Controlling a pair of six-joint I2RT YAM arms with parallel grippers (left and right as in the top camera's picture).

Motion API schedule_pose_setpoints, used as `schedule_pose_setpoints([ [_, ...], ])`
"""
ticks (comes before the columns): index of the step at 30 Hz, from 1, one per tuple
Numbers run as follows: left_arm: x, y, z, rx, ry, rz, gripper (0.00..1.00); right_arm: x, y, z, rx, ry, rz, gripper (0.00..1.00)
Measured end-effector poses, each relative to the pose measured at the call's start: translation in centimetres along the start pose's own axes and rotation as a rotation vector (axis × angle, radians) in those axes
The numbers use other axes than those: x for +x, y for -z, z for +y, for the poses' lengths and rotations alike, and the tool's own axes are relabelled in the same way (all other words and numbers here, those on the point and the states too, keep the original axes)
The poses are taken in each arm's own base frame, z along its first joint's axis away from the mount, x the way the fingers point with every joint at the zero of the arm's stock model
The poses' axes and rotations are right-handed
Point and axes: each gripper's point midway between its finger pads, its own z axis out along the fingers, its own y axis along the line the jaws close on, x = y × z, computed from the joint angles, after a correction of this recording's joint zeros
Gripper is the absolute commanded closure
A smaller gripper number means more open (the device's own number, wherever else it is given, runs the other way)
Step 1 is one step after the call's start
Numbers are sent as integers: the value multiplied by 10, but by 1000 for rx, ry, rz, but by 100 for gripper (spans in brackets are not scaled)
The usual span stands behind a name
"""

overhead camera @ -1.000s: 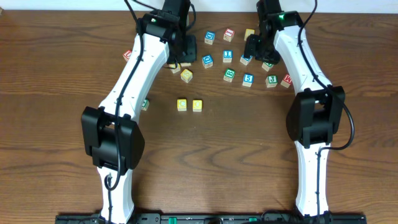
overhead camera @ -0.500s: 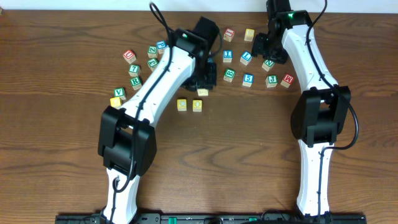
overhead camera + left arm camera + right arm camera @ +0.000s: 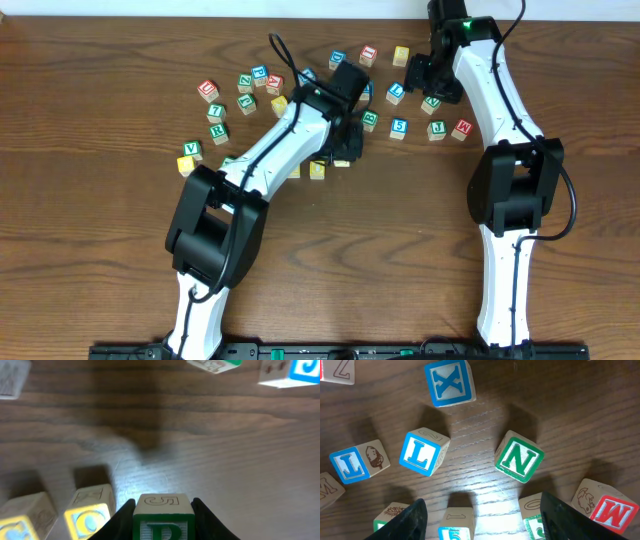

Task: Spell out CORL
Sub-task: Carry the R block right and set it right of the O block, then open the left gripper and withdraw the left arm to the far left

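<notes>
My left gripper [image 3: 162, 506] is shut on the green R cube [image 3: 162, 522]. It holds the cube just right of the two yellow cubes, with a small gap. The nearer yellow cube shows an O [image 3: 89, 520]; the other [image 3: 20, 526] is at the left edge. In the overhead view the left gripper [image 3: 345, 150] covers part of this row, but both yellow cubes show. The blue L cube [image 3: 422, 452] lies among loose cubes at the back right and also shows overhead [image 3: 397, 93]. My right gripper [image 3: 485, 512] is open and empty above them.
A green N cube [image 3: 519, 456], a blue X cube [image 3: 449, 382], a blue I cube [image 3: 350, 465], a red M cube [image 3: 612, 510] and a blue 5 cube [image 3: 455, 527] lie around the L. Several more cubes are scattered at the back left [image 3: 217, 110].
My left arm swung right and toward the front with the R cube, from the back cluster to beside the two yellow cubes. The right arm shifted slightly right, then held still.
</notes>
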Motion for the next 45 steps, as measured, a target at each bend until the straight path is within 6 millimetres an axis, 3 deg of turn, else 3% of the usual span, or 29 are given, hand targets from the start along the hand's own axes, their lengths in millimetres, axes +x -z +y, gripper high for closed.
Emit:
schedule_pose_setpoints([
  [8,12,-23,9,-3,27,5,69,0,0,0,0,3,0,30],
  [12,10,-24,8,2,28,-6,67,0,0,0,0,4,0,30],
  [18,9,-24,8,4,35,-8,55,0,0,0,0,4,0,30],
  [30,7,-24,7,6,27,-17,54,0,0,0,0,6,0,30],
  [35,7,-19,17,-36,12,-8,51,0,0,1,-4,20,0,29],
  [40,-22,14,27,-35,21,-92,49,0,0,5,-28,28,2,29],
  [42,-36,43,32,-18,36,-159,49,-1,0,8,-42,28,0,29],
  [45,-56,102,44,7,68,-286,48,-5,0,11,-58,23,-14,29],
])
